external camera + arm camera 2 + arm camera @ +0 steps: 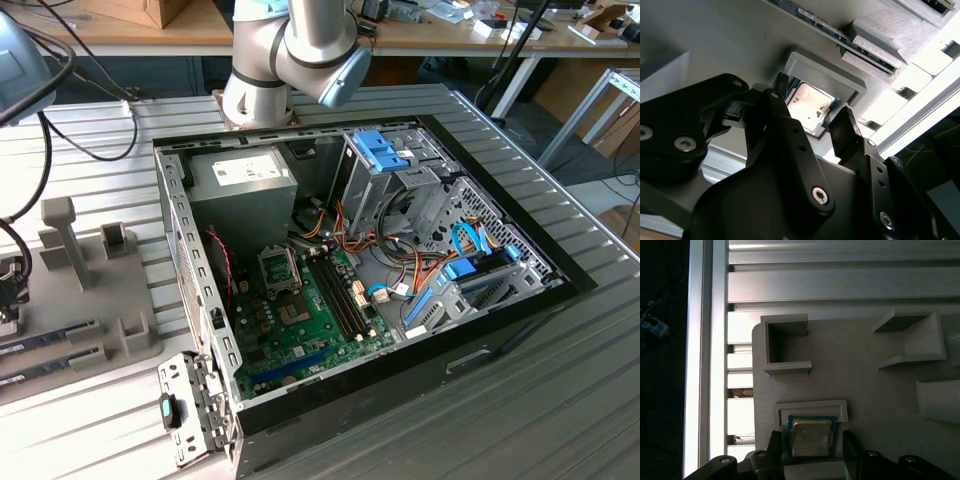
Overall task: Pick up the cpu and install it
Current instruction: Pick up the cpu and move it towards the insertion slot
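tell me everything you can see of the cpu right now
The cpu is a small, flat, square chip with a dull silver-grey metal top and a thin green board edge showing around it. It lies flat, top up, in a shallow framed pocket of a pale grey holder, near the holder's edge. The gripper stands open astride it, with one dark finger on each of two opposite sides. In the first wrist view a narrow gap seems to separate each finger from the chip, so nothing but the pocket appears to touch it.

Ribbed metal table (560,400), wooden bench (110,38) — cluttered
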Available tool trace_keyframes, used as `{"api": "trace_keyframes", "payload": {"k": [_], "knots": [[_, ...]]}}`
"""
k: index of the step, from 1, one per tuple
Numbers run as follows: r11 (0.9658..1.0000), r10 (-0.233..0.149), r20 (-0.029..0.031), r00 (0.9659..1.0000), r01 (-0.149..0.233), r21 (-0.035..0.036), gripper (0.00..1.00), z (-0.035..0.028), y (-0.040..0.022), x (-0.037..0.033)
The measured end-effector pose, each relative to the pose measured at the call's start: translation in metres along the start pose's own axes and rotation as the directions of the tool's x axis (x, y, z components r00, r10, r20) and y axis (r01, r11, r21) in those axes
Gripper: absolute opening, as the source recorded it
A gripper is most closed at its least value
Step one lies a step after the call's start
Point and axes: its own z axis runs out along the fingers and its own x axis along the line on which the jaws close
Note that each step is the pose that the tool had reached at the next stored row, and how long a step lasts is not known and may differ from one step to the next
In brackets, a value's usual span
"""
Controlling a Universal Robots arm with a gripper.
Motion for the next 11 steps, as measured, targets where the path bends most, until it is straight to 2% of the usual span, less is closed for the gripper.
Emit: {"api": "trace_keyframes", "payload": {"k": [11], "knots": [[1.0,-0.004,-0.0009,1.0,0.004,0.0004,0.6,0.0048,-0.0008,-0.0009]]}}
